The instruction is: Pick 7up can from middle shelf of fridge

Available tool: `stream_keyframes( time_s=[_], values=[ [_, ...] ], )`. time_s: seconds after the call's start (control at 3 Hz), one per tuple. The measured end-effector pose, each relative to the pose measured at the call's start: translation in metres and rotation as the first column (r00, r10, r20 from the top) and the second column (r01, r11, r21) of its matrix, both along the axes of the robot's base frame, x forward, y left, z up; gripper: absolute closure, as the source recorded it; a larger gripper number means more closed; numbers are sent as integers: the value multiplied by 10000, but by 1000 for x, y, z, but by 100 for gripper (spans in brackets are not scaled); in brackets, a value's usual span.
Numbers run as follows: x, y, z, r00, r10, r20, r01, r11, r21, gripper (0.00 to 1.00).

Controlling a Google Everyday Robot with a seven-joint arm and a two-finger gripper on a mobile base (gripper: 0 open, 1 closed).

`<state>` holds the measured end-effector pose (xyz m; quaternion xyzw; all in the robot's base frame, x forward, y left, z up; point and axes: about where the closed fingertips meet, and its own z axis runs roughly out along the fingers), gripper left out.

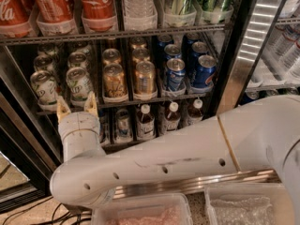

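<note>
The fridge (pixel 236 64) stands open with wire shelves of drinks. On the middle shelf (pixel 140 99), pale silvery 7up cans with green markings stand in two lanes at the left; the front ones are at the far left (pixel 44 86) and beside it (pixel 78 82). My gripper (pixel 77 108) is open, its two tan fingertips (pixel 91 103) pointing up just below and in front of the second front 7up can, level with the shelf edge. It holds nothing. My white arm (pixel 187 149) crosses the lower frame.
Gold cans (pixel 144 77) and blue Pepsi cans (pixel 175 73) fill the middle shelf's other lanes. Red Coca-Cola cans (pixel 97 3) stand above, small white-capped bottles (pixel 145 122) below. The black door edge (pixel 18 139) is at left. Clear bins (pixel 140 212) sit at the bottom.
</note>
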<state>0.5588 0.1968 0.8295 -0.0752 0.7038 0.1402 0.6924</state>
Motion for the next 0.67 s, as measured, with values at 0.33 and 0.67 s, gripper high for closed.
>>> stream_keyframes(
  time_s=[0.33,0.67],
  values=[
    [13,0,4,9999,-12,139,14,9999,-159,37],
    [28,-7,11,9990,-213,384,232,9985,-493,36]
  ],
)
